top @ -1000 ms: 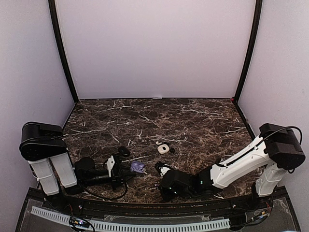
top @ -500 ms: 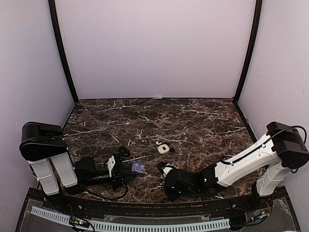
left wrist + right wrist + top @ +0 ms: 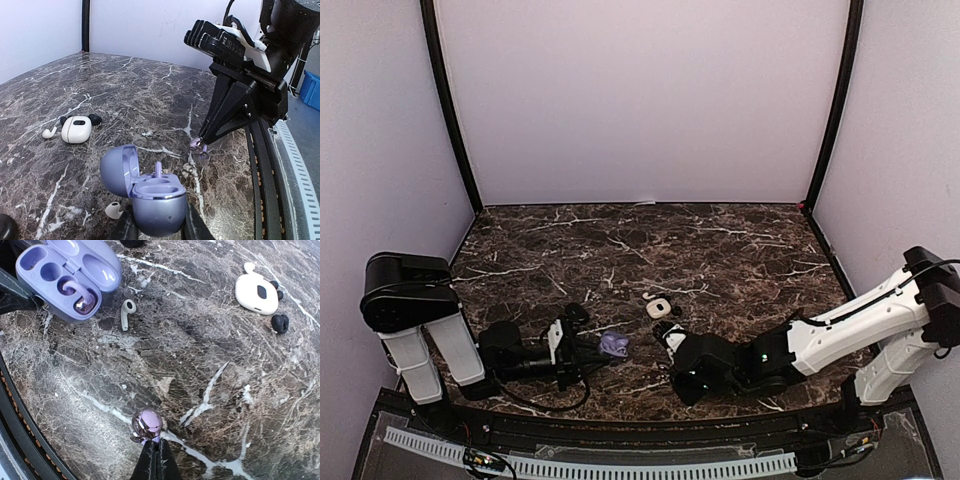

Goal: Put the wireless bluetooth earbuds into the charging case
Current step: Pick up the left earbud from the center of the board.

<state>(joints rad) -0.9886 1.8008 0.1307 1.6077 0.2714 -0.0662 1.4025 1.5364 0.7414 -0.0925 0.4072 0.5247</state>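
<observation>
My left gripper is shut on the base of a purple charging case, which stands with its lid open; the case shows as a purple spot in the top view. One purple earbud sits in a well of the case. My right gripper is shut on the stem of a second purple earbud, low over the marble to the right of the case. From the left wrist, that earbud hangs at the tips of the right gripper. Whether it touches the table I cannot tell.
A loose white earbud lies on the marble beside the purple case. Farther back are a white case, a white bud and dark buds. A black case lies by the left gripper. The table's front rail runs close by.
The right arm has drawn its wrist to the right and away from the front edge, with its jaws pinched on the purple earbud. The left gripper with the case has shifted slightly right.
</observation>
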